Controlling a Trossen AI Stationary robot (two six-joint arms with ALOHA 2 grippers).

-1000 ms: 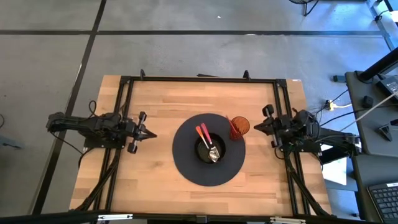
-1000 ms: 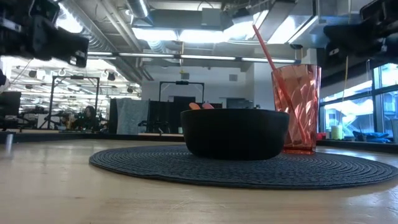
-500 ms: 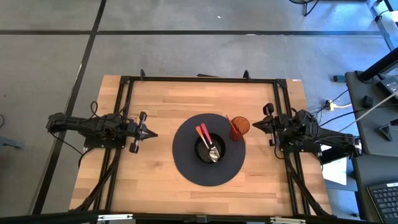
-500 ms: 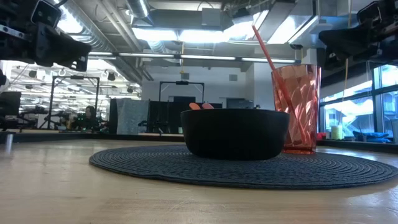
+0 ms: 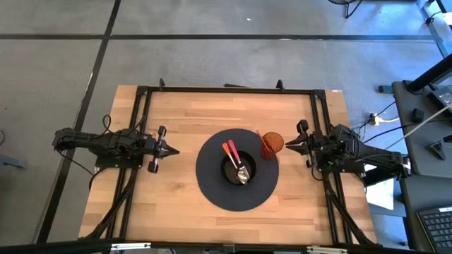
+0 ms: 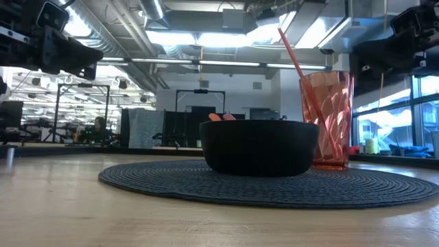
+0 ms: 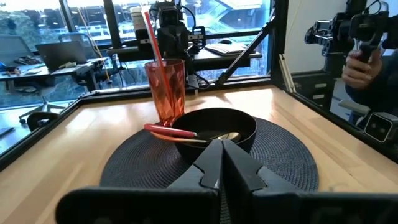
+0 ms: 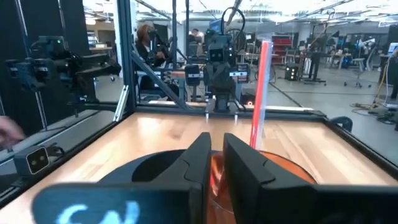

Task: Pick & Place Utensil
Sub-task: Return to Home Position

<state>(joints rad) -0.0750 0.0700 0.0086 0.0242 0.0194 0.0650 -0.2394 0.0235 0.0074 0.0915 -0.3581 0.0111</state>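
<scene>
A black bowl (image 5: 225, 173) sits in the middle of a round dark placemat (image 5: 210, 185). Two orange-red-handled utensils (image 5: 230, 151) lie in it, their handles leaning over the rim (image 7: 168, 130); a metal spoon head (image 5: 244, 173) shows inside. An orange-red tumbler (image 5: 273, 143) with a straw (image 6: 295, 58) stands on the mat's right edge. My left gripper (image 5: 174, 151) hovers shut, left of the mat, pointing at the bowl (image 7: 242, 127). My right gripper (image 5: 286, 143) hovers slightly open just right of the tumbler (image 8: 273, 168), above the table.
A black frame (image 5: 226, 89) runs along the table's far edge and both sides. Bare wood lies near and far of the mat. A person's hand (image 7: 357, 65) shows beyond the table in the left wrist view, and people stand in the room behind (image 8: 149, 37).
My right gripper has crept toward the table's left, closer to the tumbler, and has sunk a little. The bowl, utensils and tumbler have stayed where they were.
</scene>
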